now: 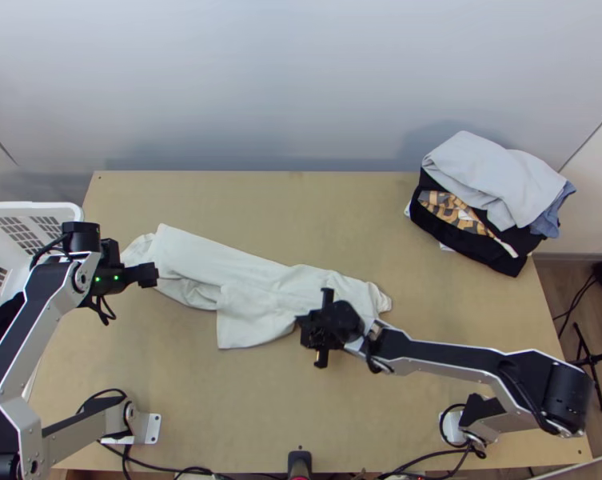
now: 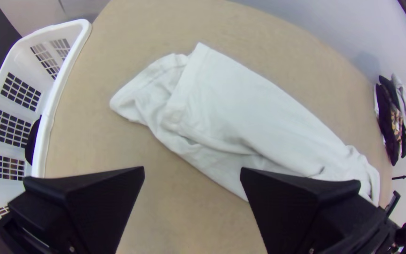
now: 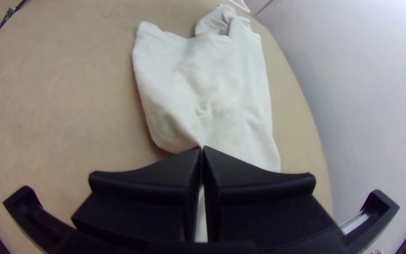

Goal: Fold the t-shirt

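T-shirt [image 1: 253, 280] on table [image 1: 364, 216], basket [image 1: 29, 206] alongside

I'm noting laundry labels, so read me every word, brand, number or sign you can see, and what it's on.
None that can be read.
White t-shirt: no lettering visible.
Patterned cloth in the pile: tan and black shapes, too small to tell whether any are letters.

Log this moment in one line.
t-shirt: rumpled on table | left pincer: open, near t-shirt's end toward basket | right pincer: shut on t-shirt | clothes pile: far right corner | folding: unfinished
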Motion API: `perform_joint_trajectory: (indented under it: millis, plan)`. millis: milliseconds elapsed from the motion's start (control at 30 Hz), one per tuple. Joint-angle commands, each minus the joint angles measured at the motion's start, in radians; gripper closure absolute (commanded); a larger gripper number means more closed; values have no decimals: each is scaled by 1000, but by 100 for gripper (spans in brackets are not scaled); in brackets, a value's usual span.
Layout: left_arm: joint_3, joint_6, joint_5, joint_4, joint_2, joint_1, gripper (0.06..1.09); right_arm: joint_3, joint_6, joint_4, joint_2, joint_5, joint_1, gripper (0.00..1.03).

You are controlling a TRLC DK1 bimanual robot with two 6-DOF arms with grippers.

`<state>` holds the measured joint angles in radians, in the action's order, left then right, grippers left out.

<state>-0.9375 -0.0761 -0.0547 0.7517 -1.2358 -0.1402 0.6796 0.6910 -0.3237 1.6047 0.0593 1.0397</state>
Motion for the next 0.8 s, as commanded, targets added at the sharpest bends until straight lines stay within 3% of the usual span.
perform_joint_trajectory:
  millis: [0, 133, 200, 433, 633, 767]
  plan:
    - [5, 90, 1, -83, -51, -44, 10, -14, -33, -9, -55, -4, -89, 100]
    - [-26, 136, 1, -196, -160, -84, 10, -38, -34, -9, -91, -4, -107, 100]
    - [-81, 159, -19, -178, -252, -104, 10, -48, -38, -9, -101, -4, -107, 100]
    - [-204, 206, -407, -29, -416, -240, 11, -55, -45, -9, -118, -4, -106, 100]
    - [-201, 231, -548, 11, -438, -265, 11, -55, -45, -9, -118, -3, -112, 100]
    - [-202, 233, -571, 6, -452, -265, 11, -60, -45, -9, -118, -3, -112, 100]
